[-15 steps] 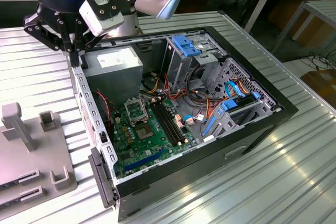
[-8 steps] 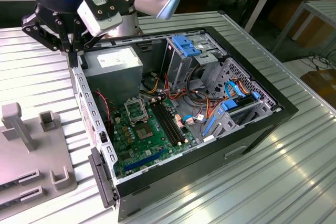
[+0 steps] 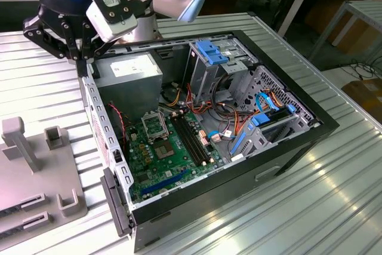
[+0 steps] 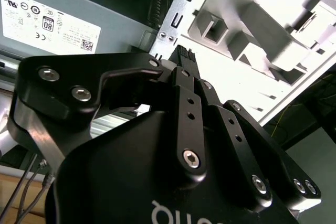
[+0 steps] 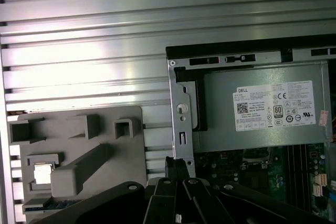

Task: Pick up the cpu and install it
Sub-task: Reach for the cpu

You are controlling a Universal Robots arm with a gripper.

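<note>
Exterior view: open case (image 3: pixel 197 207) lies on a ribbed table (image 3: pixel 334 207). The gripper (image 3: pixel 80 57) is at upper left of frame, hanging at the case's rim beside the power supply (image 3: pixel 128 70). Its fingers look clenched together with nothing seen between them. The green board (image 3: pixel 173 153) sits mid-frame inside the case, and the metal-framed socket (image 3: pixel 154 125) on it shows a dark centre. A grey fixture (image 3: pixel 36 177) is on the table at the exterior view's left, just beside the case. Second wrist view: the black gripper (image 4: pixel 184 60) has its tips pressed together, poised over the case's metal edge. The power supply (image 4: pixel 68 14) is on one side of that edge and the pale fixture (image 4: pixel 273 35) on the other. First wrist view: the gripper (image 5: pixel 177 165) tips meet over the case rim, next to the board (image 5: pixel 226 166). The cpu (image 5: pixel 42 174), a small bright silvery square, lies flat in a recess of the fixture (image 5: pixel 105 145), outside the case and well apart from the gripper.
</note>
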